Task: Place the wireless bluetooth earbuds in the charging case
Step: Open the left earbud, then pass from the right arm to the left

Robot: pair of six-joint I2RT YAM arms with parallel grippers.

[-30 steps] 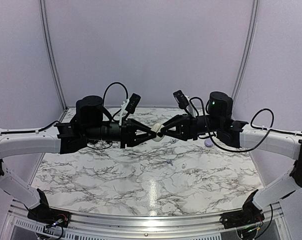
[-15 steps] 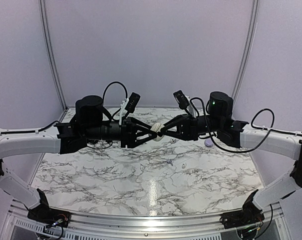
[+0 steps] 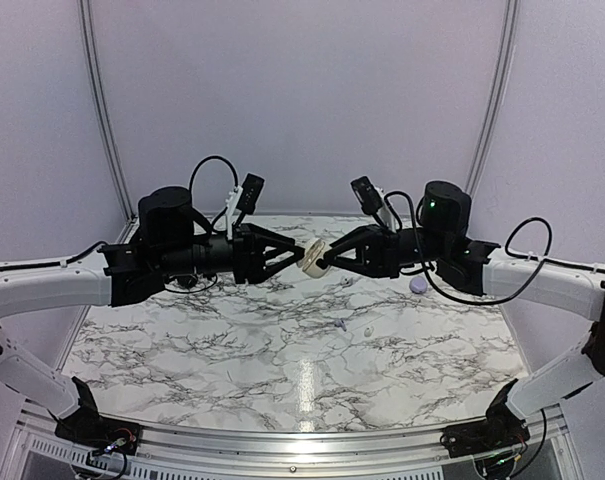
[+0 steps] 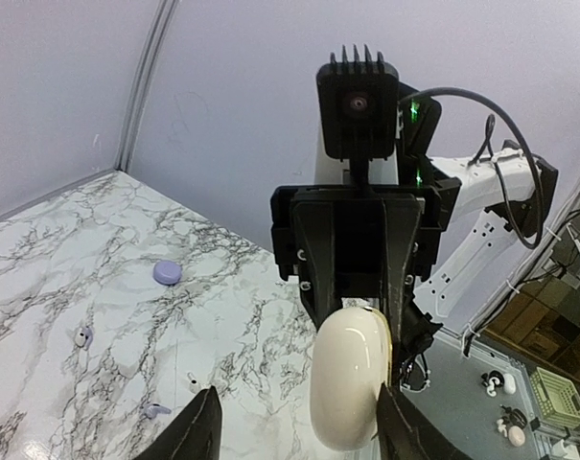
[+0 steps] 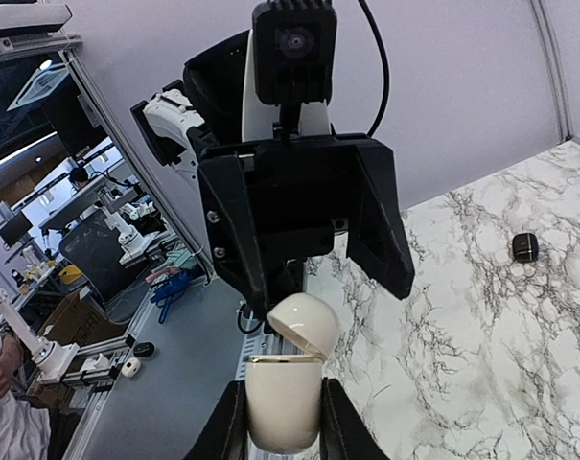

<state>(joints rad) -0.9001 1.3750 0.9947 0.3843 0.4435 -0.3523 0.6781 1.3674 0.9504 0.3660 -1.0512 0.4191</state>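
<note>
Near edge: marble-print table (image 3: 232,360), smooth, with a glare stripe down the middle. Nothing on the front half.

Mid-table: the earbuds (image 4: 193,383) lie loose on the surface. They are tiny, pale bean shapes, white and lilac, well apart from each other. None is in the case yet.

Above them, in mid-air: a second ago both claws were on the charging case (image 5: 282,402). Now the left gripper (image 3: 292,257) has let go, its jaws are apart and its arm has backed off to the left. The right gripper (image 3: 330,262) has tightened and is clamped on the case body, carrying it alone.

The right wrist view shows the lid (image 5: 304,324) hinged up and a gold-coloured rim exposed. From here the cavity can't be seen.

Read: the lid-opening step looks done and the case is ready to load. The left arm is free to fetch a bud.

Case: glossy cream hard plastic, egg-like pebble shape. It is likely slippery in matte black angular fingers.

Further back: a lilac pebble-shaped piece (image 3: 418,285) and a small black piece (image 5: 525,247) on the table, then plain pale walls.
</note>
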